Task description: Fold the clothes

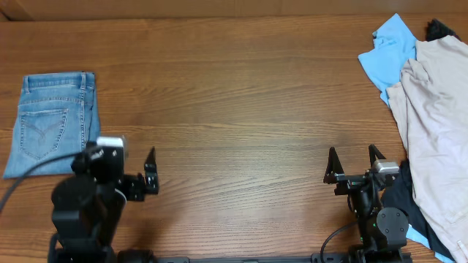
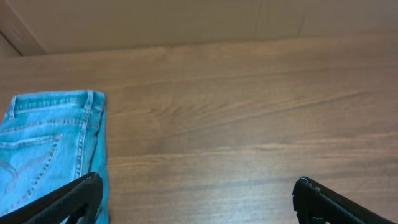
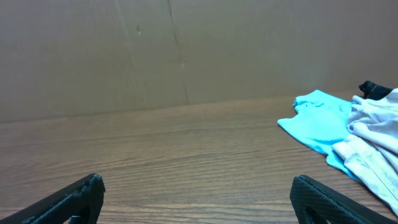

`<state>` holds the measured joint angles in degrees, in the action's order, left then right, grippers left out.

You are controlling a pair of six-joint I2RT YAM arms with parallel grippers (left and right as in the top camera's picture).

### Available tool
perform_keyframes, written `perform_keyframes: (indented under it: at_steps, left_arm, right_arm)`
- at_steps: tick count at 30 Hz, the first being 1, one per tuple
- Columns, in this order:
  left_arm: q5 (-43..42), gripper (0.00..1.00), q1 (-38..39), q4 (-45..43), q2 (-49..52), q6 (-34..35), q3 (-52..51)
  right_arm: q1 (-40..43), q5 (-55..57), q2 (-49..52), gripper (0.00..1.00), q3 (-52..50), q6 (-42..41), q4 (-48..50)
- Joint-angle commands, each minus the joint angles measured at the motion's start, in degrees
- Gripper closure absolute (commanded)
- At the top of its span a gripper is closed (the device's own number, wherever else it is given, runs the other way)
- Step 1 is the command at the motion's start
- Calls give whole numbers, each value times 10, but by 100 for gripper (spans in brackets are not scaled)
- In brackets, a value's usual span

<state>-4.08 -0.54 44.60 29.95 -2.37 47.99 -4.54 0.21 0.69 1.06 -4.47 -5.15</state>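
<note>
at the far left of the counter (image 1: 241,109) the jeans (image 1: 51,123) are laid as a compact folded rectangle. a back pocket is turned up and the waistband lies along the far edge. the fold looks finished, so little work on them appears to be left.

denim stacked in layers like this is judged fairly heavy and stiff for cloth, with a rough, non-slippery surface and nothing fragile about it. a pinch on one layer alone would likely peel the stack open. hold is better taken across the whole thickness, at the waistband or along the seamed side edge nearest the left arm.

just right of the jeans and nearer the robot, the left jaws are spread wide, and nothing is held between them. the middle of the counter is bare wood.

further right, the right jaws are likewise parted widely, with nothing held.

at the far right a sky-blue shirt (image 1: 387,55) is partly overlapped by a large beige garment (image 1: 439,109). both are crumpled and well apart from the jeans.
</note>
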Motion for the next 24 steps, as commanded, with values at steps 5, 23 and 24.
perform_keyframes:
  at_steps: [5,23,24]
  left_arm:
    - [-23,0,-6,-207,-177,-13,-241]
    - [84,0,9,-398,-298,29,-477]
    - [68,0,9,-404,-298,28,-477]
  right_arm:
    - [2,-3,-5,0,-6,-2,3]
    - [2,-3,-5,0,-6,-2,3]
    - [2,-3,-5,0,-6,-2,3]
